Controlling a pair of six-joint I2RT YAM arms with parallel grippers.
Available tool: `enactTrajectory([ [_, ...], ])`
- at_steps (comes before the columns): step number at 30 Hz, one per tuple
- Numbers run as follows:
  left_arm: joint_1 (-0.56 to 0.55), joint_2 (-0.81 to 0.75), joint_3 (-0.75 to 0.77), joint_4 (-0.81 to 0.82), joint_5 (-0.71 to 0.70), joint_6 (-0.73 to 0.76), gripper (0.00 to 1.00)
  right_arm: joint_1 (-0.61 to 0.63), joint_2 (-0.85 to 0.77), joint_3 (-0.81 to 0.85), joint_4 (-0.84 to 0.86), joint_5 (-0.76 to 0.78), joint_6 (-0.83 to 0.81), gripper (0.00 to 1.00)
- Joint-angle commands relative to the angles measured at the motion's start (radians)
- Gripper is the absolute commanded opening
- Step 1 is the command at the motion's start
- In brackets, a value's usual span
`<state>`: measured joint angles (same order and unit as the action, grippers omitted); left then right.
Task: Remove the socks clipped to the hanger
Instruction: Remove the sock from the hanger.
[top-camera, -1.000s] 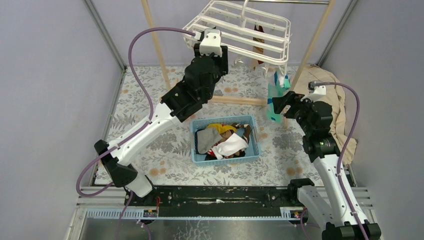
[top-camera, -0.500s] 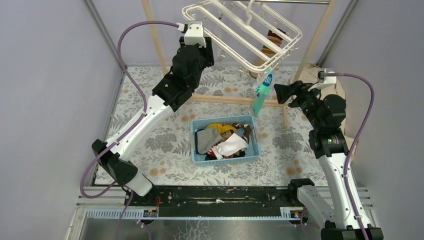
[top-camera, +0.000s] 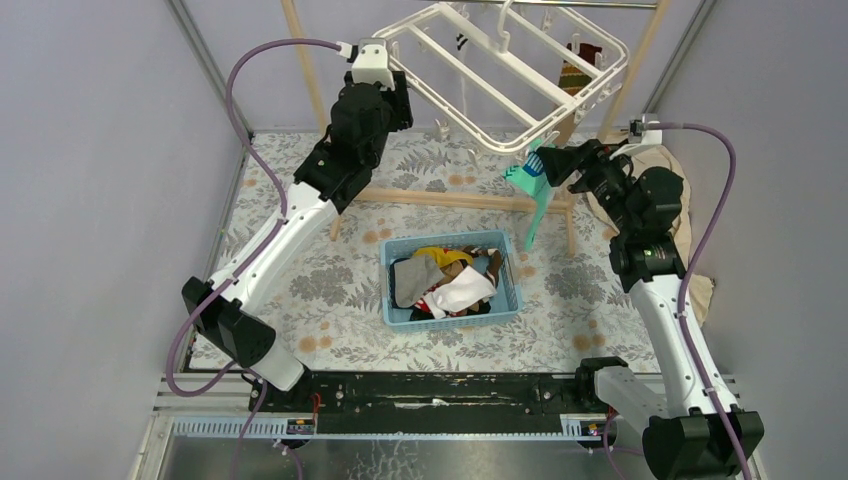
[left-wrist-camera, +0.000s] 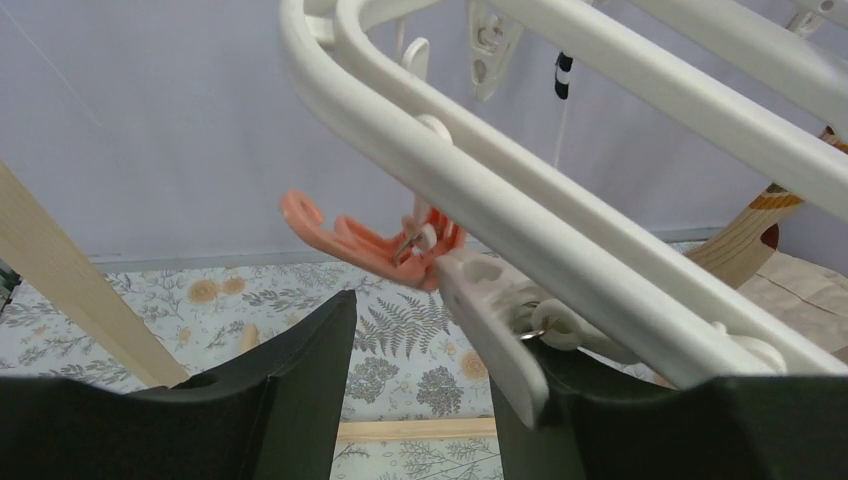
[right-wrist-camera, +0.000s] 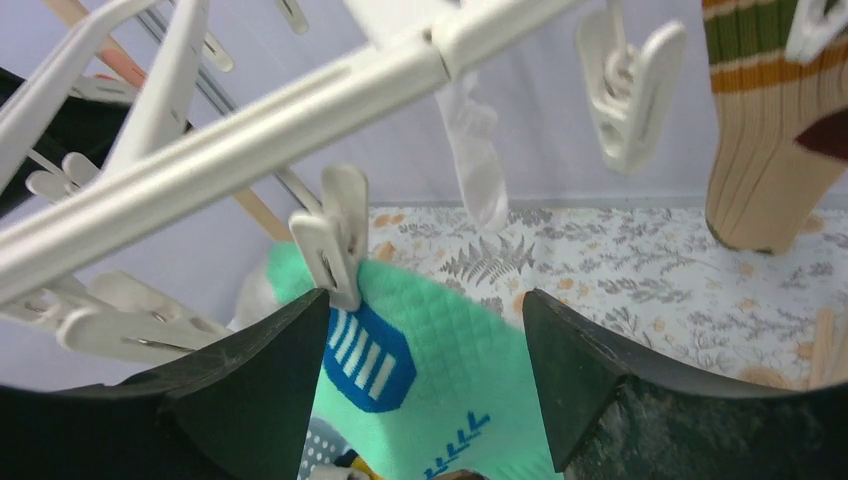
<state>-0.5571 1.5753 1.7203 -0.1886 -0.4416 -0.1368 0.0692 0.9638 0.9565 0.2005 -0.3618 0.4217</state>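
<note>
1. Your bench (top-camera: 300, 290) wears a pale cover printed with grey fern leaves and orange blossoms, and plain lilac walls close it in on the left, back and right.
2. A blue slatted basket (top-camera: 452, 319) stands near the middle of the cover, a little toward you.
3. Behind the basket, the low crossbar (top-camera: 450, 199) of a wooden rack runs left to right across the print.
4. A beige cloth (top-camera: 700, 285) lies crumpled at the right side, against the wall.
5. A black rail (top-camera: 440, 390) borders the near edge.
</note>
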Motion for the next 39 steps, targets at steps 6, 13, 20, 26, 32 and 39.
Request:
enactTrajectory([
  [6, 0.032, 0.045, 0.032, 0.003, 0.058, -0.012, 0.56, -0.005, 0.027, 0.08, 0.187, -0.02, 0.05, 0.79],
  [13, 0.036, 0.039, 0.009, 0.001, 0.08, -0.026, 0.54, -0.005, 0.115, 0.123, 0.258, -0.072, 0.1, 0.72],
  [20, 0.035, -0.028, -0.071, 0.01, 0.109, -0.052, 0.53, -0.001, 0.11, 0.125, 0.279, -0.085, 0.128, 0.5],
  [26, 0.036, -0.089, -0.143, 0.004, 0.137, -0.077, 0.54, 0.028, 0.091, 0.151, 0.216, -0.055, 0.077, 0.38],
  [32, 0.035, -0.156, -0.211, -0.034, 0.154, -0.098, 0.59, 0.143, 0.101, 0.221, 0.099, 0.031, -0.056, 0.33],
  [39, 0.034, -0.292, -0.343, -0.074, 0.162, -0.132, 0.62, 0.273, 0.122, 0.284, 0.015, 0.158, -0.159, 0.3],
])
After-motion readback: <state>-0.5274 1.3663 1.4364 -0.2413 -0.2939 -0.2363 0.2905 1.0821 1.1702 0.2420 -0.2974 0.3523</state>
